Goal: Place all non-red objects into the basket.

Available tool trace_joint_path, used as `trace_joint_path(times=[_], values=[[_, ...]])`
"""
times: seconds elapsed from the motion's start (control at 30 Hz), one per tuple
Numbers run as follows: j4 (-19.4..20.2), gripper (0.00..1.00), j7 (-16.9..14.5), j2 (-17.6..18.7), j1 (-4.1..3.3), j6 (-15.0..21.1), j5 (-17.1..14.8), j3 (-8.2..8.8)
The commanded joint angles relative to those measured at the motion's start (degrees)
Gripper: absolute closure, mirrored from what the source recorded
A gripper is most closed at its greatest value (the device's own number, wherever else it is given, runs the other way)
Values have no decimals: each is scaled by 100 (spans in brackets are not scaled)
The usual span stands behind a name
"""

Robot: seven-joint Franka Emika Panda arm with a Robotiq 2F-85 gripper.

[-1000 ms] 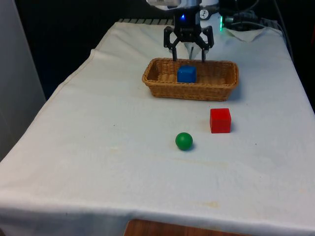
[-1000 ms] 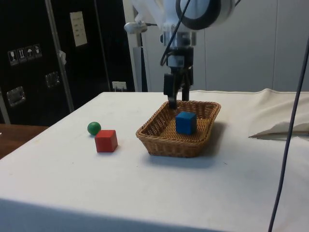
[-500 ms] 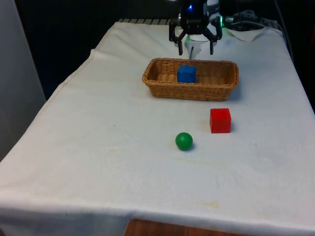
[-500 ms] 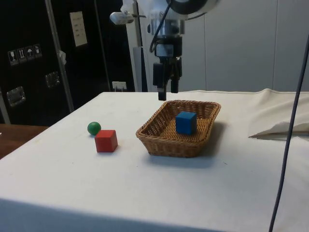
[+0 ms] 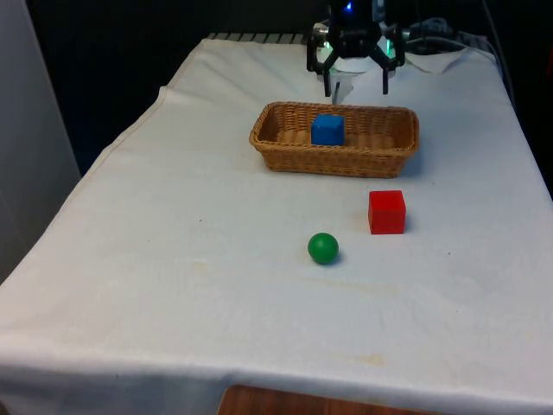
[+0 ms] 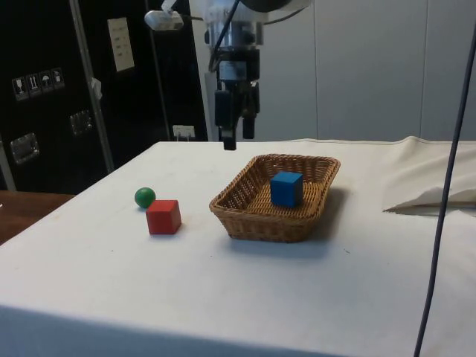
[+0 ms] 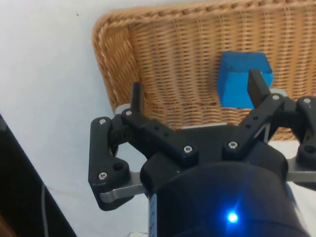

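Note:
A blue cube (image 5: pixel 327 130) (image 6: pixel 286 188) (image 7: pixel 244 85) lies inside the wicker basket (image 5: pixel 393 151) (image 6: pixel 245 216) (image 7: pixel 163 59). On the cloth nearer the camera, a green ball (image 5: pixel 323 248) (image 6: pixel 145 197) rests beside a red cube (image 5: pixel 386 212) (image 6: pixel 163 216). My gripper (image 5: pixel 356 85) (image 6: pixel 236 137) (image 7: pixel 195 94) hangs open and empty above the basket's near rim, well clear of the blue cube.
A crumpled white cloth (image 5: pixel 436 56) (image 6: pixel 431 190) lies at the table's far end. A dark cable (image 6: pixel 446 186) hangs down in the side view. Open cloth stretches between the basket and the table's near edge.
My gripper has risen out of the basket and drifted towards the front view's right, away from the blue cube. The cube stays in the basket; ball and red cube have not moved.

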State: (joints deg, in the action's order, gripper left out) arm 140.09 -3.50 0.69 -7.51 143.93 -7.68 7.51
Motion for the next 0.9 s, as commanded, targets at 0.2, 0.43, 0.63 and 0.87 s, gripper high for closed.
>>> trace_joint_path(times=[0.2, 0.43, 0.63, 0.87], values=[[-390, 0, 11, 321, -29, -69, -40, -132], [-745, 0, 17, 625, -34, -155, -6, -223], [-1089, 0, -34, 808, -17, -361, 6, -223], [-1490, 0, -86, 980, -11, -705, 6, -212]])
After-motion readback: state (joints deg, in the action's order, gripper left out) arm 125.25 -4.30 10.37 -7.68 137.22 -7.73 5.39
